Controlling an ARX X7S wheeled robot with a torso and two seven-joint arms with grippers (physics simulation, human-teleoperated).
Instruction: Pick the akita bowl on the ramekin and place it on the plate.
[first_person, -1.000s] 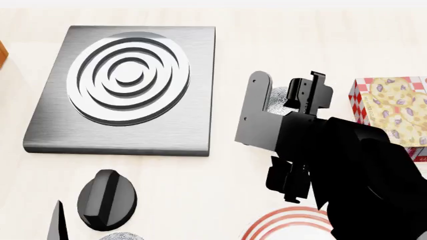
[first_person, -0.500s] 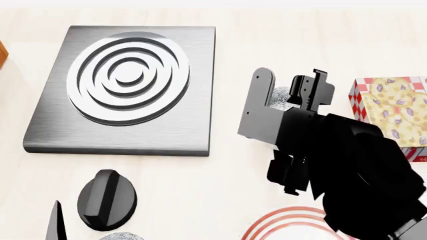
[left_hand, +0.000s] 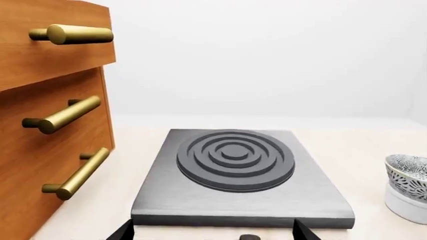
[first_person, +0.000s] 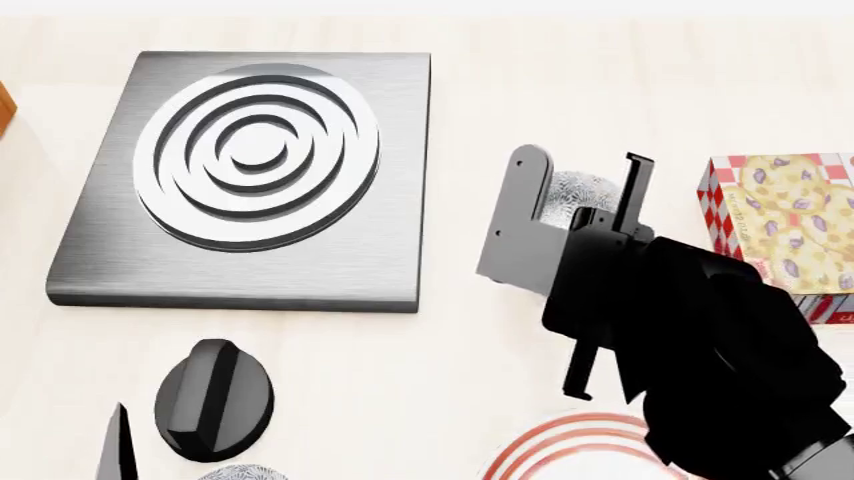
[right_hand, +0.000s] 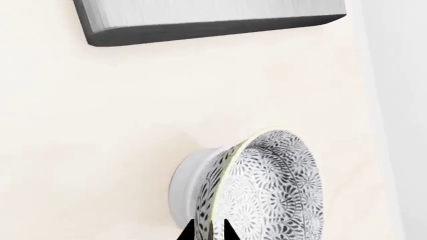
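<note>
Plate (first_person: 567, 445) partly seen at near worktop edge, bare, not yet reached. Right tool (right_hand: 208, 231) now rolled edge-on compared with half second ago; fingertips closed on akita bowl (right_hand: 267, 190) rim. Bowl seated on ramekin (right_hand: 190, 182), not yet lifted. Left tool (left_hand: 210, 232) idle, open. Grasp judged made; lift next.

The grey-and-white patterned akita bowl (right_hand: 273, 187) sits upright on the plain white ramekin (right_hand: 193, 182), which stands on the pale worktop (right_hand: 133, 110). Only the red-ringed rim of the white plate (first_person: 567, 445) shows, nearer the robot and apart from the pair.
</note>
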